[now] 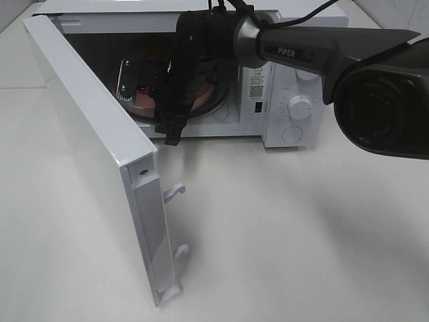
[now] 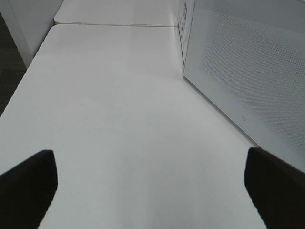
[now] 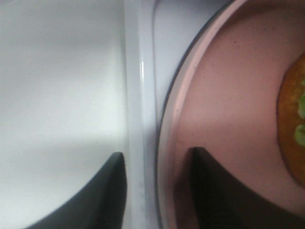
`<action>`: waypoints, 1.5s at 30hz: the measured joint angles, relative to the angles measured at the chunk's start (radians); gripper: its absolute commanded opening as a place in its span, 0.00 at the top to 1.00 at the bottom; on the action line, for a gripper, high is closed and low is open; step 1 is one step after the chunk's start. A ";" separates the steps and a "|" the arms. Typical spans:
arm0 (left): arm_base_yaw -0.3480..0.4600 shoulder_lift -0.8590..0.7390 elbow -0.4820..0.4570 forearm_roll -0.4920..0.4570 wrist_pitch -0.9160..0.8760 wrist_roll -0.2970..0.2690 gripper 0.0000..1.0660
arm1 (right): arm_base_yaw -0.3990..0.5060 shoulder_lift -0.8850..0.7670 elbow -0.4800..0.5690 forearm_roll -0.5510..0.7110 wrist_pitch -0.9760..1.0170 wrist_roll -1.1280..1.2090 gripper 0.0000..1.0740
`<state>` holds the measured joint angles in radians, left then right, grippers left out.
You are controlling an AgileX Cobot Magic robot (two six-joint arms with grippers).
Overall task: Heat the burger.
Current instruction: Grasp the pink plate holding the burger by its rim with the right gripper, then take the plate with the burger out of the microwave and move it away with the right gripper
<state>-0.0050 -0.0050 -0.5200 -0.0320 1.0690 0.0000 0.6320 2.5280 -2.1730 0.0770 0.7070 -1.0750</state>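
While the right gripper (image 3: 157, 152) reaches into the white microwave oven (image 1: 288, 114), its jaws stand apart astride the rim of the round pink plate (image 3: 224, 95). The tan-bun burger (image 3: 290, 133) sits on that plate beyond the inner jaw. The left gripper (image 2: 150, 164) spreads its jaws wide above the white tabletop (image 2: 119, 95).

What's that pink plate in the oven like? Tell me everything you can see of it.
The pink plate is round, matte and faintly speckled, ceramic by its look, with a low raised rim. It lies flat inside the open microwave, near its front sill. The burger sits on it, away from the rim. The right arm's jaws stand astride the rim, one inside, one outside; whether they touch it cannot be told.
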 measured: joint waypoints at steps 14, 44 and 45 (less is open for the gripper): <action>0.000 0.000 0.000 0.000 0.000 0.000 0.05 | 0.001 -0.012 -0.012 -0.005 0.061 -0.027 1.00; 0.000 0.000 0.000 0.000 0.000 0.000 0.05 | 0.000 -0.188 0.229 0.003 0.117 -0.031 1.00; 0.000 0.000 0.000 0.000 0.000 0.000 0.05 | 0.000 -0.197 0.245 0.004 0.110 -0.034 1.00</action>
<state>-0.0050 -0.0050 -0.5200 -0.0320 1.0690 0.0000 0.6320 2.3310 -1.9280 0.0810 0.8170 -1.1090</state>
